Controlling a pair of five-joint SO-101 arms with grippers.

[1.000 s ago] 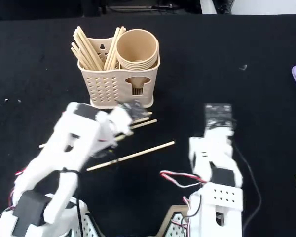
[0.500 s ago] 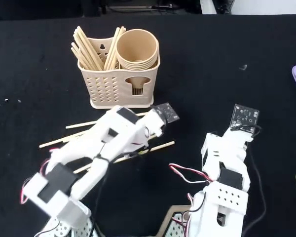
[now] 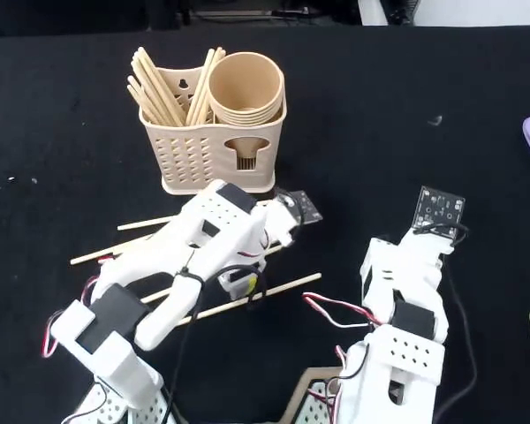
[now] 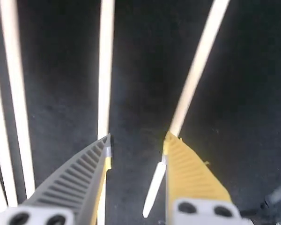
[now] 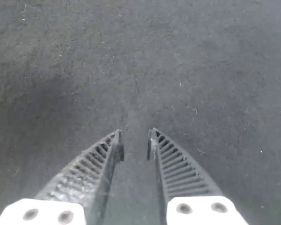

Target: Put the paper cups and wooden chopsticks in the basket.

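"Wooden chopsticks (image 3: pixel 155 88) and cups (image 3: pixel 246 88): position?"

"One bundle stood in the basket (image 3: pixel 194 155), with the stacked cups in the compartment beside it. Loose sticks (image 3: pixel 287 285) lay on the black table (image 3: pixel 380 115), in front of the basket."

"Left gripper (image 4: pixel 136 138)?"

"Jaws spread, nothing between them. It was low over the loose sticks, with one stick at each fingertip."

"Right gripper (image 5: pixel 135 136)?"

"Jaws slightly parted and empty, over bare cloth, well apart from the basket."

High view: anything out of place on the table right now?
Yes: several loose chopsticks lie scattered at different angles on the table in front of the basket, partly under the left arm. The paper cups sit stacked inside the basket. Nothing looks damaged.
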